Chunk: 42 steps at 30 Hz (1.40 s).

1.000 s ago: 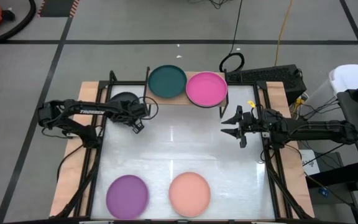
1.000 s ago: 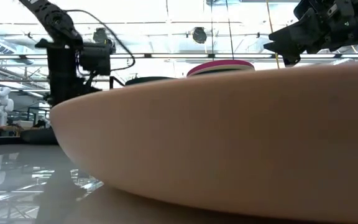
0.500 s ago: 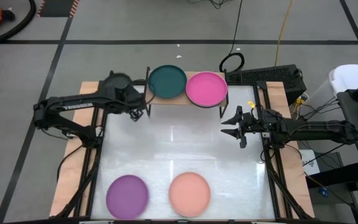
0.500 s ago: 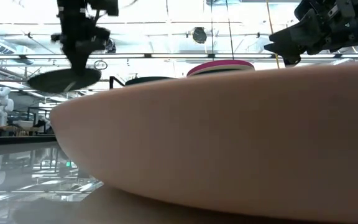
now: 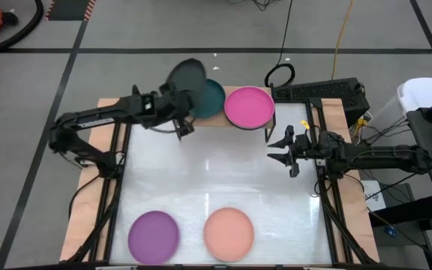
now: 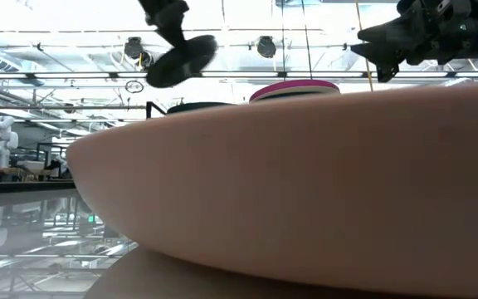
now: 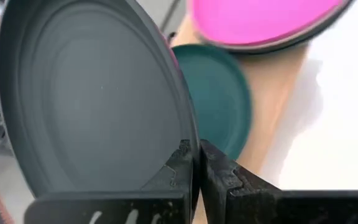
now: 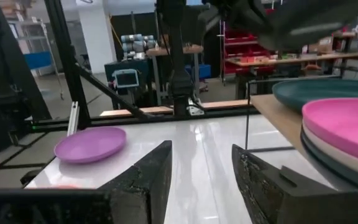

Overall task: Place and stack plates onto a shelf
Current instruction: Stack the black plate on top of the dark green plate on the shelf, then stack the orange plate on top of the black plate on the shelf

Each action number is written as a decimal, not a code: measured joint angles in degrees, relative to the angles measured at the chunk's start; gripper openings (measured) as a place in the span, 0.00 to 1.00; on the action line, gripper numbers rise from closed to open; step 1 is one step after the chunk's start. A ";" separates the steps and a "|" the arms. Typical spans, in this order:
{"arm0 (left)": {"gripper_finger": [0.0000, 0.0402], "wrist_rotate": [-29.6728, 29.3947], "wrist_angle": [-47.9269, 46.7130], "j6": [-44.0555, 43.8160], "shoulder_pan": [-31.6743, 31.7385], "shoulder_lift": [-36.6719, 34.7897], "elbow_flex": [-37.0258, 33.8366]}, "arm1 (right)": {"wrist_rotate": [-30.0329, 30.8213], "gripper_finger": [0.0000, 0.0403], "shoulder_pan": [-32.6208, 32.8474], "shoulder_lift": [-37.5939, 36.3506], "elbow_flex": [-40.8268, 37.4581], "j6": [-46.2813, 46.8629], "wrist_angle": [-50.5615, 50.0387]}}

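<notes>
Left gripper pinches the rim of a charcoal plate, jaws closed on the edge with the lip sandwiched between the two fingers. Plate rides tilted, well above the shelf, overlapping the teal plate that already sits on the board's left half. Magenta plate sits on the right half, on top of at least one more plate, judging from the right wrist view.

I read these plates as light and stiff: one holds its shape from a single rim pinch, no sag visible. Matte finish should give fair friction, but an edge grip leaves the whole disc cantilevered, so I expect it to swing or pivot in the jaws if I move sharply. Rim is the only practical hold; the shallow lip gives the fingers something to bite.

Purple plate and salmon plate lie flat on the table near its front edge, just beside each other, not touching.

Right gripper hovers over the table's right side, jaws apart, empty.
</notes>
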 joint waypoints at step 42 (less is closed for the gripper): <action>0.56 6.26 -0.41 3.03 -0.15 6.83 7.11 | -0.04 0.37 -0.01 0.02 0.00 -0.09 -3.02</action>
